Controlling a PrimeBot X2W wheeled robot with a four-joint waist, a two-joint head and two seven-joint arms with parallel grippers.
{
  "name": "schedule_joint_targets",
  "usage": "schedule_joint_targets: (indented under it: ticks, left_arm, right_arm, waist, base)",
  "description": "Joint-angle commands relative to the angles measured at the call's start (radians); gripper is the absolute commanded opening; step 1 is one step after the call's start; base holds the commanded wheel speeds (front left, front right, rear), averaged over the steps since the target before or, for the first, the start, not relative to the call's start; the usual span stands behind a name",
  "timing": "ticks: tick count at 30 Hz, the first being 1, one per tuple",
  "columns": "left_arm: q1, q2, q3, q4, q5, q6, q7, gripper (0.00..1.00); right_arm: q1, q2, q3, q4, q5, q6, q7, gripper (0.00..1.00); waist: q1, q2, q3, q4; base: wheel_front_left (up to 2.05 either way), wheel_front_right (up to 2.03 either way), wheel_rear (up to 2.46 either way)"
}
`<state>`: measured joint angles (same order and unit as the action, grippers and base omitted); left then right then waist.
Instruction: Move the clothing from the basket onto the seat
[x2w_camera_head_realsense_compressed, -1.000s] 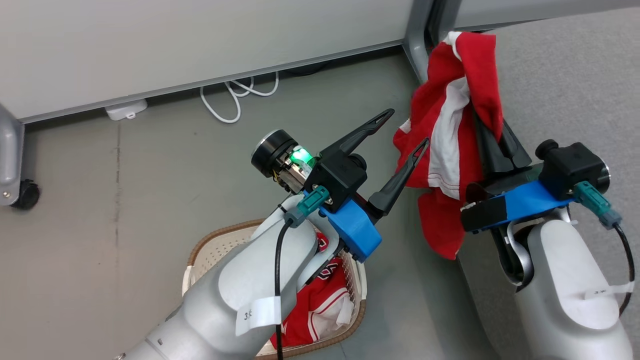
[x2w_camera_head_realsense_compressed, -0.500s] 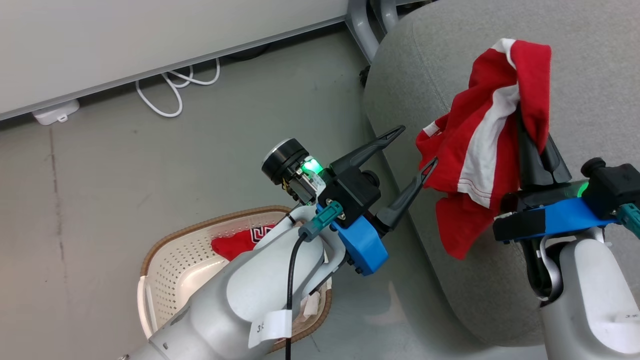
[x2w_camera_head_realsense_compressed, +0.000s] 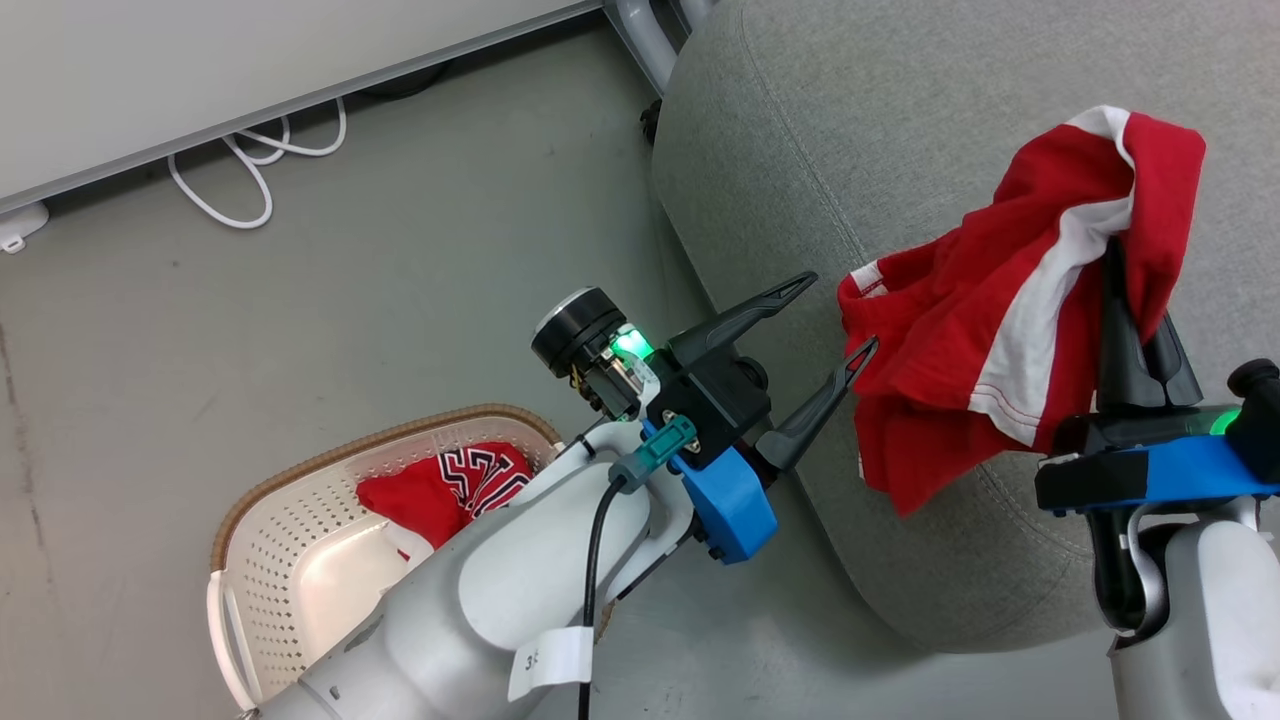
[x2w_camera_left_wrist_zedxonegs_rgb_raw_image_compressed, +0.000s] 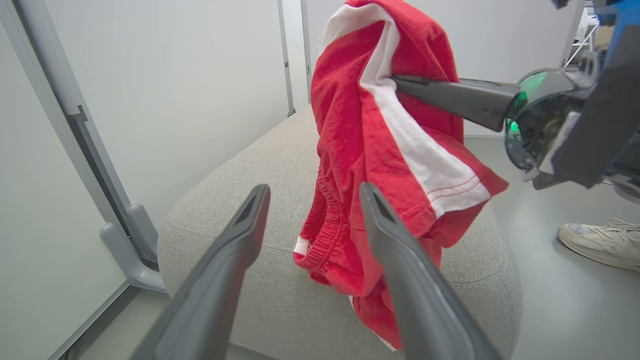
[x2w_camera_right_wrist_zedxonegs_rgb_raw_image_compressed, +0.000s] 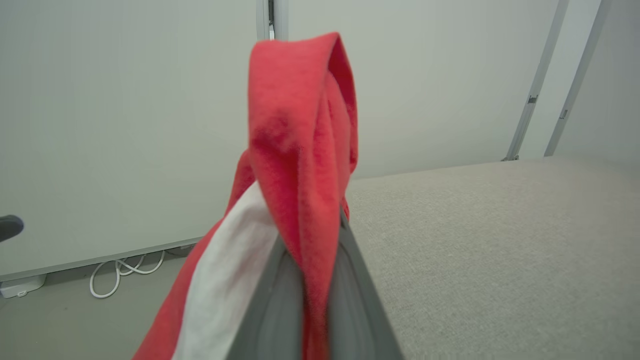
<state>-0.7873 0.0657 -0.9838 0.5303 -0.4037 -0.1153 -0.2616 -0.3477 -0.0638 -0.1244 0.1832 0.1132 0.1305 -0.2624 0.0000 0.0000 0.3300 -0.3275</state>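
Left of the seat, on the floor, stands the cream-white perforated plastic basket with a brown woven-look rim (x2w_camera_head_realsense_compressed: 300, 468). One red garment with black-and-white lettering (x2w_camera_head_realsense_compressed: 455, 482) lies in it, partly hidden by the left forearm, so by my reading the task is about half done.

Nearer the seat, the left gripper (x2w_camera_head_realsense_compressed: 840, 312) hangs just off its rounded left edge with its two long dark fingers spread wide and nothing between them. One fingertip sits very close to the hem of the other piece of clothing.

That piece is a red garment with a broad white stripe (x2w_camera_head_realsense_compressed: 980, 340), and it hangs over the left part of the large light-grey upholstered seat (x2w_camera_head_realsense_compressed: 850, 120). The right gripper (x2w_camera_head_realsense_compressed: 1128, 310) carries it above the seat, fingers pressed together and pinching a fold that drapes over their tips. Its lowest hem dangles at the seat's rounded edge – whether it touches the fabric I cannot tell.

The risks lie in the release. Let go here, much of the cloth would land on the seat's curved shoulder and could slide to the floor, so a drop further in looks safer. The fold wrapped over the fingertips may cling when the jaws part and be dragged back off. The left fingertip could also snag the hem if either arm swings. Right of the seat, a person's pale shoe (x2w_camera_left_wrist_zedxonegs_rgb_raw_image_compressed: 597, 242) rests on the floor – close enough to matter if the robot's base rolls.
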Motion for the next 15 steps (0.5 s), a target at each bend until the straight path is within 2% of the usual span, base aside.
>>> schedule_joint_targets:
  ticks: [1, 15]
  left_arm:
    - [-0.017, 0.005, -0.003, 0.003, 0.0, -0.005, -0.005, 1.0]
    - [-0.026, -0.002, -0.008, -0.002, -0.005, -0.007, -0.005, 1.0]
  right_arm:
    - [0.012, 0.006, -0.004, -0.008, 0.005, 0.0, -0.004, 0.0]
    - [0.017, 0.012, -0.022, -0.015, 0.003, 0.0, -0.004, 0.0]
  waist:
    - [0.0, 0.0, 0.004, -0.004]
    - [0.0, 0.0, 0.006, -0.008]
  base:
    - [0.0, 0.0, 0.0]
    - [0.0, 0.0, 0.0]
